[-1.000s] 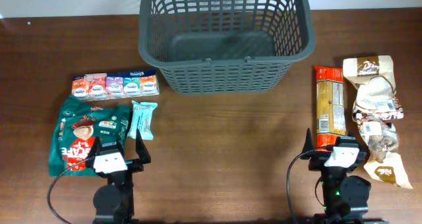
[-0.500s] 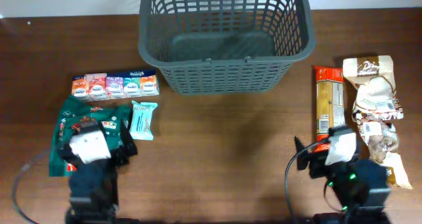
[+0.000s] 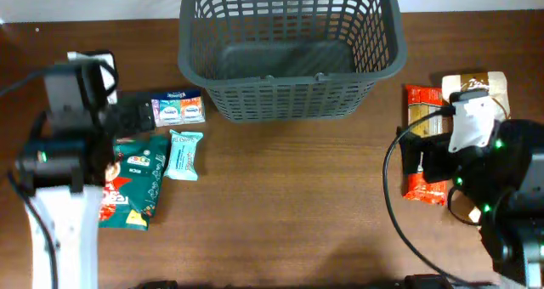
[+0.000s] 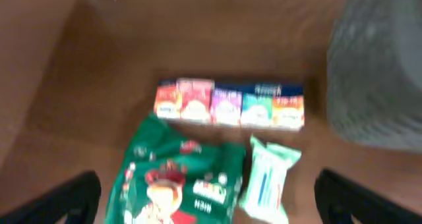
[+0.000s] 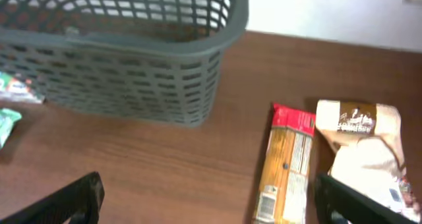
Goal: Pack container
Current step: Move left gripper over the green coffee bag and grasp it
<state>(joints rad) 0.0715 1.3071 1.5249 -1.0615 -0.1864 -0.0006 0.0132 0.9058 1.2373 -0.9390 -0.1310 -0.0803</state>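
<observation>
Overhead, change: both arms have left their low posts at the near edge of the tabletop and swung out over the goods. The left end effector (image 3: 129, 113) now hangs over the left end of the tissue packs (image 3: 177, 109), left of the basket (image 3: 289, 100). The right end effector (image 3: 418, 160) stands over the pasta packet (image 3: 422, 110), right of the basket.
Overhead, meaning: judged to be the approach to a first pick on each side. Nothing is lifted, and no goods show inside the basket.
Overhead, basket: upright, mouth open, lying between the two end effectors and beyond them, well apart from both.
Overhead, opening: cannot tell from this view.
Left wrist, end effector: the left end effector (image 4: 206, 181) is spread wide and holds nothing.
Left wrist, goods: the tissue packs (image 4: 229, 104) lie ahead. The green coffee bag (image 4: 178, 184) and the pale blue bar (image 4: 267, 178) lie nearer, between the fingers.
Left wrist, basket: a blurred wall (image 4: 376, 66) shows right of the tissue packs, off to the end effector's right, not touching.
Right wrist, end effector: the right end effector (image 5: 208, 188) is spread wide and empty.
Right wrist, goods: the pasta packet (image 5: 285, 165) is right of the basket, with the brown-and-white bag (image 5: 359, 145) just beside it, farther right.
Right wrist, basket: the basket (image 5: 119, 79) stands ahead and to the left, apart from the fingers.
</observation>
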